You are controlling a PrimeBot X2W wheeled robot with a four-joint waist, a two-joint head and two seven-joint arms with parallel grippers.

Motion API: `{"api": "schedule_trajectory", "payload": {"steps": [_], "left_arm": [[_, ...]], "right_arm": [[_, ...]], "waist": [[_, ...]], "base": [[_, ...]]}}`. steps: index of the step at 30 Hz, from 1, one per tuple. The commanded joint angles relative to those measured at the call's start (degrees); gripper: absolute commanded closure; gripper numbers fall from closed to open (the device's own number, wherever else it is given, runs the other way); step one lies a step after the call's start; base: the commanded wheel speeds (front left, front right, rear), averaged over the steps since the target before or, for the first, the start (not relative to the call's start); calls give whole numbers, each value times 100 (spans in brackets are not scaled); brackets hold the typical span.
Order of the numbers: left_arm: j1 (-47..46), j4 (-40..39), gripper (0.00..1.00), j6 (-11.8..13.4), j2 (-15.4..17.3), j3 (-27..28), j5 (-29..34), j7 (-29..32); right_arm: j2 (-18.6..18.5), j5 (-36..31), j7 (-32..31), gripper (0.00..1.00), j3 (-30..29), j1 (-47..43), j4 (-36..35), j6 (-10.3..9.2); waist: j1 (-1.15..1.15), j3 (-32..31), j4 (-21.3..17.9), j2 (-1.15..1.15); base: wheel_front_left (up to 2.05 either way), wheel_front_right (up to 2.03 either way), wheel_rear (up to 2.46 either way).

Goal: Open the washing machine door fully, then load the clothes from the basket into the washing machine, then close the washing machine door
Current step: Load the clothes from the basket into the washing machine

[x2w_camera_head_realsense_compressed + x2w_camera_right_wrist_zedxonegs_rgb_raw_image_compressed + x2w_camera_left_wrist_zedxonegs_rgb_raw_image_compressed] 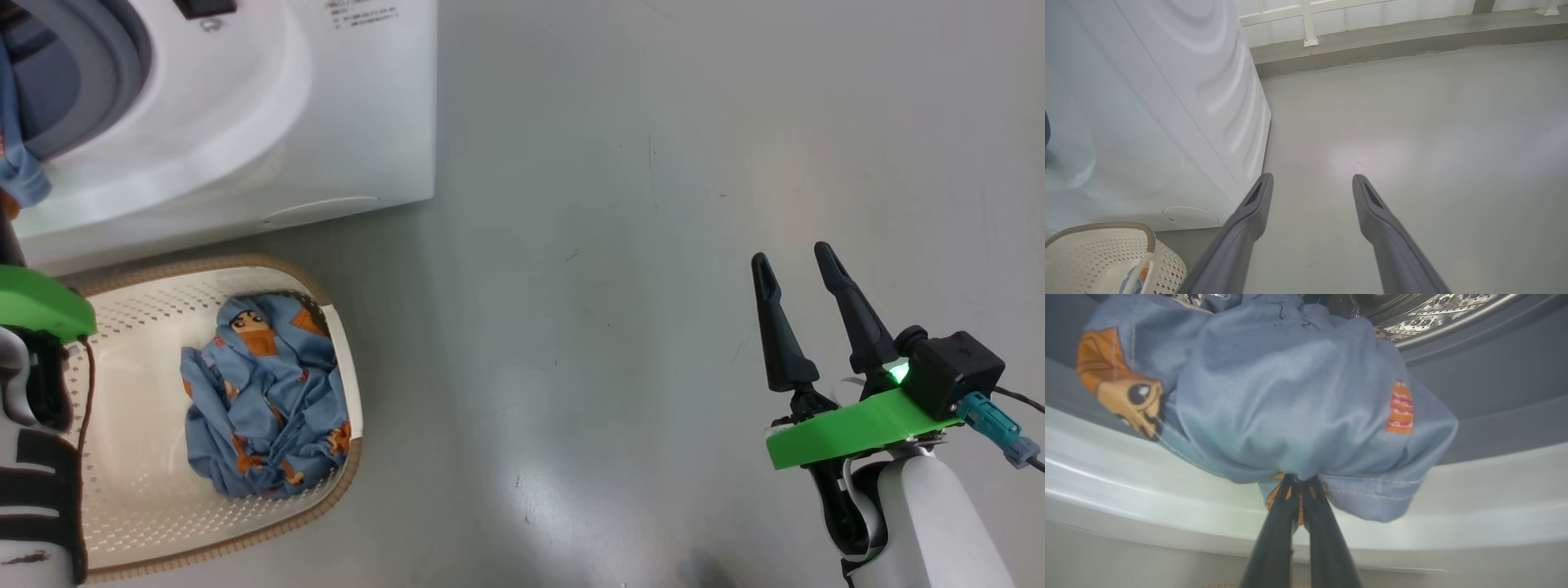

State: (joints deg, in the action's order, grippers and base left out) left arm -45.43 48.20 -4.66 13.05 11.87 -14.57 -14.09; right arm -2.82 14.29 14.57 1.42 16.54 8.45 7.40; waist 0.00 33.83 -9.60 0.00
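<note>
My left gripper (1300,482) is shut on a fold of light blue clothes (1298,396) printed with orange cartoon figures. That garment hangs over the grey gasket (1494,388) at the mouth of the white washing machine (269,106), with the steel drum (1437,310) behind it. A second blue printed garment (261,400) lies crumpled in the cream basket (139,506) on the floor in front of the machine. My right gripper (796,261) is open and holds nothing, over bare floor well to the right. The washing machine door is out of view.
Grey floor (612,286) stretches to the right of the machine and basket. In the right wrist view the machine's white front (1147,102) carries a round filter cap (1190,216) low down. A low ledge with a white railing (1306,24) runs along the far side.
</note>
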Motion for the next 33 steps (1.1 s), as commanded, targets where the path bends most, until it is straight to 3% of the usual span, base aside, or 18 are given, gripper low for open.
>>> {"api": "schedule_trajectory", "payload": {"steps": [1,7,12,16,33], "left_arm": [[-33,-228,100,-13,339,134,-50,-88],[321,-711,100,8,263,162,35,-90],[731,-1878,100,71,136,297,132,-90],[730,-2250,100,45,137,251,158,-81],[-1045,-1582,100,-174,1161,-179,202,911]], "right_arm": [[-6,53,43,0,124,-32,-94,9],[-6,42,43,0,98,-72,-75,9],[-6,26,43,0,82,-112,-73,9],[-6,-6,43,0,103,-100,-94,9],[-6,164,43,0,179,81,-220,9]], "waist": [[0,-23,11,0],[0,-159,79,0],[0,-244,162,0],[0,-182,213,0],[0,531,-115,0]], "base": [[0,0,0],[0,0,0],[0,0,0],[0,0,0],[0,0,0]]}}
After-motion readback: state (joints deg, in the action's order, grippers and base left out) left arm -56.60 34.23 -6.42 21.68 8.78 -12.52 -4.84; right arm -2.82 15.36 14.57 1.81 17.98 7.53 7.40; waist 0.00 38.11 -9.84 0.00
